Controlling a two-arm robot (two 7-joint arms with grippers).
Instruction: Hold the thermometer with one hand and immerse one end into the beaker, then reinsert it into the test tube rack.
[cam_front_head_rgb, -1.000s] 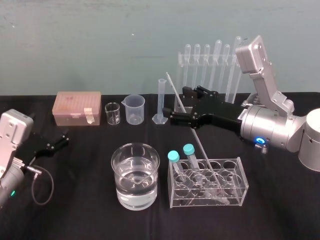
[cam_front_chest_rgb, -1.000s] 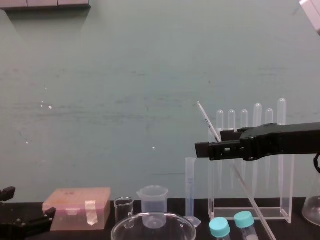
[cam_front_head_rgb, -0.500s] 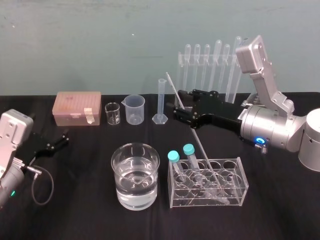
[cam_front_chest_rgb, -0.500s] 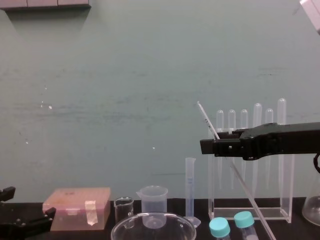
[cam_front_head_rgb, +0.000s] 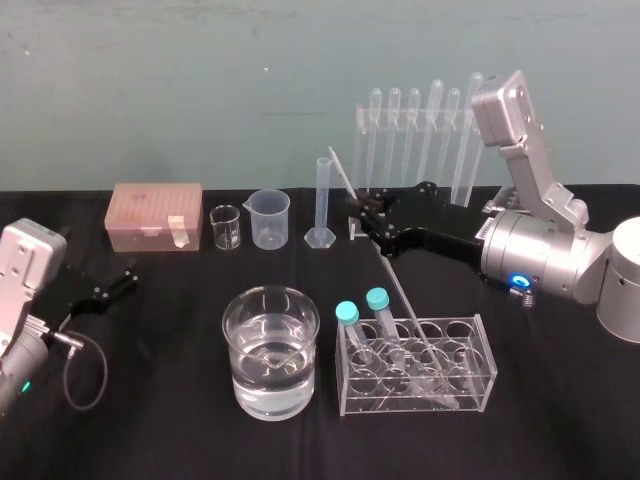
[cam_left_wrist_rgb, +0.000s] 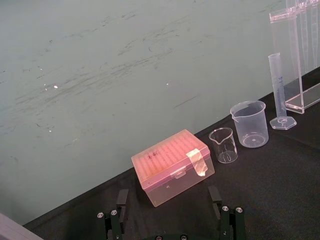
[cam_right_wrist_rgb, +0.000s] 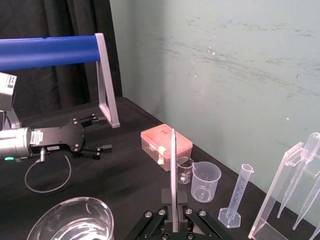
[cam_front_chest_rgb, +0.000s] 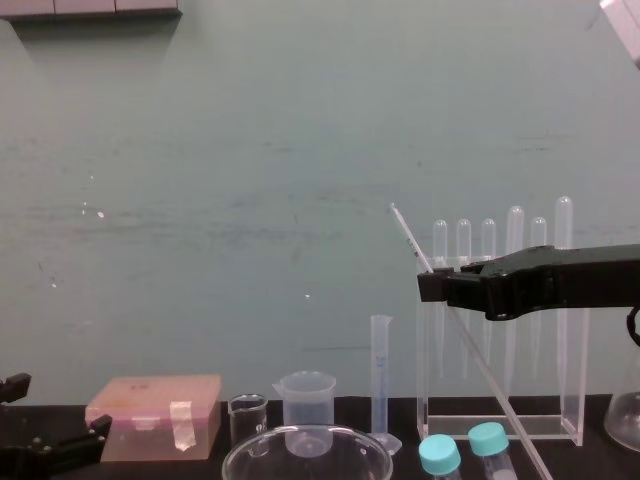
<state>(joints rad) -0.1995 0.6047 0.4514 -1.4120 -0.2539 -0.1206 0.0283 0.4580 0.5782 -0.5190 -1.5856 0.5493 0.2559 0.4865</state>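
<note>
The thermometer (cam_front_head_rgb: 400, 300) is a long thin whitish rod that leans up to the back left. Its lower end rests in the low clear test tube rack (cam_front_head_rgb: 470, 372) at the front right. My right gripper (cam_front_head_rgb: 362, 212), long and black on a silver arm, reaches in from the right and is shut on the thermometer's upper part. The right wrist view shows the thermometer (cam_right_wrist_rgb: 173, 170) rising from between the closed fingers. The beaker (cam_front_head_rgb: 271, 350), wide and holding water, stands left of the rack. My left gripper (cam_front_head_rgb: 125, 278) is parked open at the far left.
Along the back stand a pink tip box (cam_front_head_rgb: 156, 215), a small glass beaker (cam_front_head_rgb: 225, 228), a plastic measuring beaker (cam_front_head_rgb: 270, 218), a graduated cylinder (cam_front_head_rgb: 322, 200) and a tall clear stand of pipettes (cam_front_head_rgb: 420, 130). Two teal-capped tubes (cam_front_head_rgb: 347, 312) sit in the rack's left end.
My right gripper's fingers have closed from wide apart onto the thermometer. The rod's top has shifted slightly left. The left arm has not moved.
</note>
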